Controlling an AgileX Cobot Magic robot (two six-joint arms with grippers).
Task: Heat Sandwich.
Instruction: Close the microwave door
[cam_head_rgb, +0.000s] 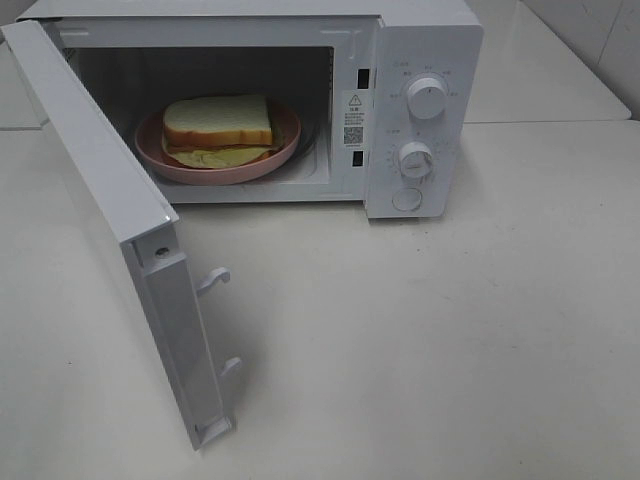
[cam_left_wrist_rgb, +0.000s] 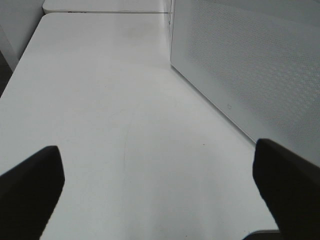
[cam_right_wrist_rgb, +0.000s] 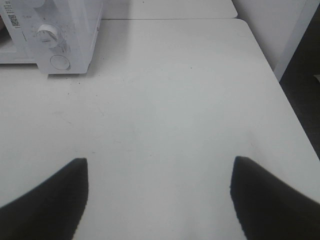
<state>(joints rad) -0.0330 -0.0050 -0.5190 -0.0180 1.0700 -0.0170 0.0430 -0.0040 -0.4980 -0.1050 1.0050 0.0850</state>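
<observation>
The left gripper (cam_left_wrist_rgb: 156, 150) has its two dark fingers (cam_left_wrist_rgb: 30, 192) spread wide with only bare tabletop between them; it holds nothing. The flat white table (cam_left_wrist_rgb: 100, 100) lies under it. Close to one side stands the outer face of the white hinged door (cam_left_wrist_rgb: 250, 65) of the microwave, covered in a fine dotted pattern.

The right gripper (cam_right_wrist_rgb: 160, 162) is likewise wide open and empty, its dark fingers (cam_right_wrist_rgb: 45, 205) apart over the same white surface. It sits well clear of the boxy white microwave oven (cam_right_wrist_rgb: 65, 30), on the control-panel side, and its wrist view shows the oven's front corner with a white round knob (cam_right_wrist_rgb: 47, 34) and a white round push button (cam_right_wrist_rgb: 60, 61) below it.

In the high view, the microwave stands at the far middle of the table with its door swung fully out toward the near left, the inner edge showing two white latch hooks (cam_head_rgb: 214, 281). A second white knob (cam_head_rgb: 427, 97) sits above the first on the control panel at the oven's right.

The sandwich (cam_head_rgb: 218, 122), white bread slices with tan crust and a yellow egg-like filling poking out beneath, lies inside the microwave's cavity. It rests on a pink round plate (cam_head_rgb: 150, 150) that sits on the cavity floor, toward the door-hinge side and near the front opening.
</observation>
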